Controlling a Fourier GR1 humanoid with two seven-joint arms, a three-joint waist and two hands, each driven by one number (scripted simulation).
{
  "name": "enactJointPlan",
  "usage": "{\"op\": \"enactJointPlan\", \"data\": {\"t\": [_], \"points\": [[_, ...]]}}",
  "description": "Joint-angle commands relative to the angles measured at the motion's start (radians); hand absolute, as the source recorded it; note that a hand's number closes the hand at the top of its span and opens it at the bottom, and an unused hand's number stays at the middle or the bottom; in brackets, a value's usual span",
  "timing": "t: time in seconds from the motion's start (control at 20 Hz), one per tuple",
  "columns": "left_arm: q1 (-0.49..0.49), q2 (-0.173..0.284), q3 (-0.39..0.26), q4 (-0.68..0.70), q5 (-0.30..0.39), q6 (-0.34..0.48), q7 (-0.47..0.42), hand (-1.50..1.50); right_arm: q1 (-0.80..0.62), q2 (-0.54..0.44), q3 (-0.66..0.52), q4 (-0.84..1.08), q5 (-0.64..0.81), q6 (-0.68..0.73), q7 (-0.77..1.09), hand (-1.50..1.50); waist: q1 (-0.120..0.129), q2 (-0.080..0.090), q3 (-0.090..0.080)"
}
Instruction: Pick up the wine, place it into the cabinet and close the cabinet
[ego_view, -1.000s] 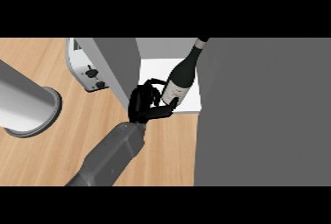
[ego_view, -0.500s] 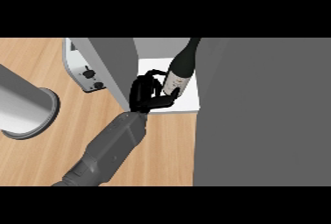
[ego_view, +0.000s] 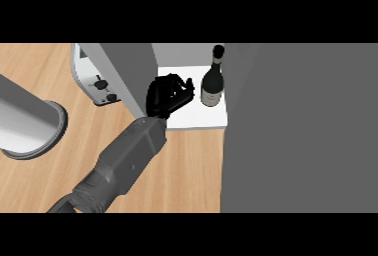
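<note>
Wine bottle (ego_view: 212, 80) stands upright at upper centre, just right of the hand's (ego_view: 166, 96) curled fingers.

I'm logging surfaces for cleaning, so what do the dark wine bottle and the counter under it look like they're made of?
The dark wine bottle looks like dark green or black glass, with a pale paper-like label near its base. The light brown counter looks like wood, going by its streaked grain, with a matte finish. The bottle itself stands on a plain white shelf, material unclear.

robot hand (ego_view: 168, 95) beside wine bottle (ego_view: 212, 80) — grey panels (ego_view: 295, 125) flanking narrow opening
</note>
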Motion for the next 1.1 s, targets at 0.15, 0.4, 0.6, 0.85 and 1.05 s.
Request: {"op": "enactJointPlan", "data": {"t": [0.15, 0.4, 0.6, 0.85, 1.05], "points": [[-0.003, 0.000, 0.019, 0.117, 0.002, -0.062, -0.039, 1.50, -0.005, 0.007, 0.026, -0.019, 0.026, -0.011, 0.017, -1.50, -0.006, 0.004, 0.000], [-0.061, 0.000, 0.054, 0.180, 0.007, -0.069, -0.070, 1.50, 0.005, 0.012, 0.021, -0.020, 0.004, -0.011, 0.021, -1.50, -0.012, 0.008, -0.001], [-0.035, 0.000, 0.079, 0.159, 0.026, -0.040, -0.129, 1.50, 0.018, 0.015, 0.029, 0.005, 0.026, 0.004, -0.017, -1.50, -0.007, 0.004, 0.000], [-0.010, 0.010, 0.092, 0.186, 0.004, -0.089, -0.226, -1.50, 0.034, -0.001, 0.015, -0.036, 0.003, 0.009, 0.008, -1.50, -0.001, 0.003, 0.000], [-0.017, 0.009, 0.079, 0.138, -0.027, -0.071, -0.274, -1.50, 0.000, -0.011, -0.030, 0.006, -0.002, 0.006, -0.018, -1.50, 0.017, -0.002, 0.001]]}}
